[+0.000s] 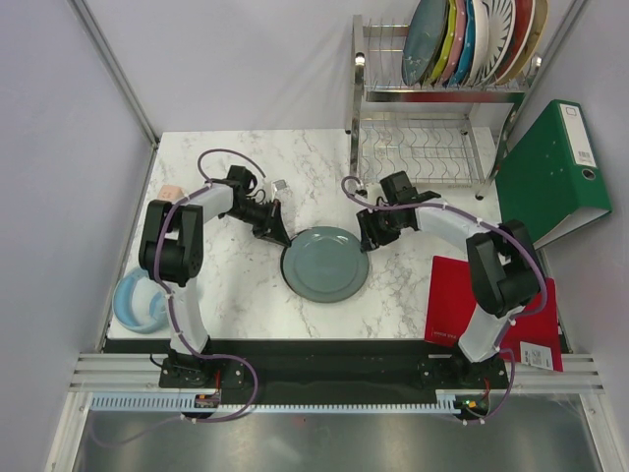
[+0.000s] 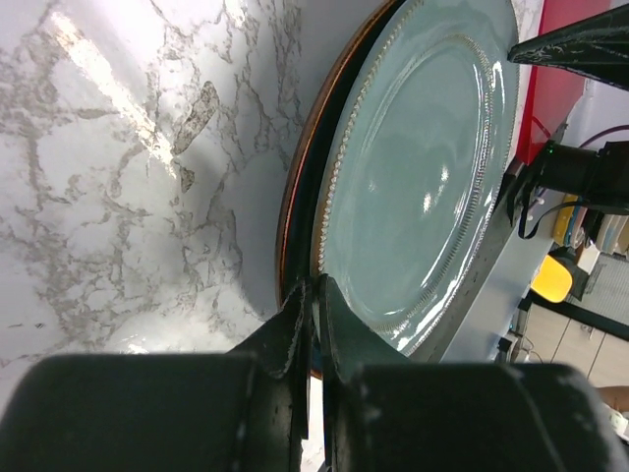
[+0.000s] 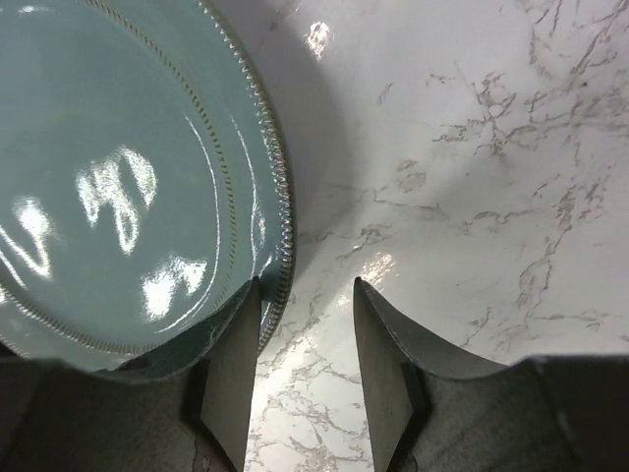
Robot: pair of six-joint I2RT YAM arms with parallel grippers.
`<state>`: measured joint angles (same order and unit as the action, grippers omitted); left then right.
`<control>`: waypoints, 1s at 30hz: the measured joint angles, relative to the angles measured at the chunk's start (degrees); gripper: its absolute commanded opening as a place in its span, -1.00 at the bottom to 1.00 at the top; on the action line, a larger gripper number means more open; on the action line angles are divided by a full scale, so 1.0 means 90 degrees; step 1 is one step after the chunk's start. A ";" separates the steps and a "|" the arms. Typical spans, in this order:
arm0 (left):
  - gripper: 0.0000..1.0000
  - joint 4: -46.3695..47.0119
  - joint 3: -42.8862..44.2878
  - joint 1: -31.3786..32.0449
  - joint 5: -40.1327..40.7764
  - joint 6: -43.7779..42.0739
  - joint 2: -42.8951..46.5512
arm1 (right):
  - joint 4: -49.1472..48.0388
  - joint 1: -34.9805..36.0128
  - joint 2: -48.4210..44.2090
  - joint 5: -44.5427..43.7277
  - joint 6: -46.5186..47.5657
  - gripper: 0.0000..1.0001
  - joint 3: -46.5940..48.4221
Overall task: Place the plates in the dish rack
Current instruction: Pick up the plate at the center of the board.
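Marble table, dish rack at back, plates upright in top tier.

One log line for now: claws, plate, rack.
left claw: shut on rim of round glossy grey-blue plate | right claw: open beside opposite rim | shiny steel wire dish rack: upper tier holds upright plates

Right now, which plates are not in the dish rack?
The grey-blue plate on the marble table, its rim pinched by the left gripper, and another plate under it; the other plates stand on edge in the dish rack's top tier.
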<state>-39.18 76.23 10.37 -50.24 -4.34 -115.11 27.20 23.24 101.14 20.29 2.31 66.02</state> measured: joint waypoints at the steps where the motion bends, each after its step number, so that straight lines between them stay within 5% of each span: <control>1: -0.84 -0.0002 0.0015 0.0012 -0.0017 0.0000 -0.0019 | 0.0019 -0.0097 0.0015 0.0141 -0.0024 -0.02 0.0000; 9: -0.83 -0.0005 0.0175 0.0138 -0.0136 0.0000 -0.0272 | 0.0027 -0.0743 0.0362 0.1756 -0.0204 -0.16 -0.0002; 14: -0.80 -0.0024 0.0185 0.0192 -0.0175 0.0000 -0.0313 | 0.0068 -0.0967 0.0471 0.2506 -0.0333 -0.98 -0.0095; 16: -0.71 -0.0051 0.0197 0.0189 -0.0206 0.0000 -0.0323 | 0.0112 -0.1032 0.0491 0.2616 -0.0389 -1.00 -0.0114; 21: -0.07 -0.0100 0.0226 0.0194 -0.0321 0.0000 -0.0325 | 0.0143 -0.1083 0.0495 0.2771 -0.0469 -1.00 -0.0121; 30: 0.03 -0.0155 0.0245 0.0250 -0.0658 -0.0610 -0.0277 | 0.0287 -0.1039 0.0007 0.2897 -0.0393 -1.00 -0.0034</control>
<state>-40.58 78.43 12.62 -56.16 -9.82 -117.60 29.78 13.89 101.21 46.37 -1.23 65.71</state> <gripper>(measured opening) 0.515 0.018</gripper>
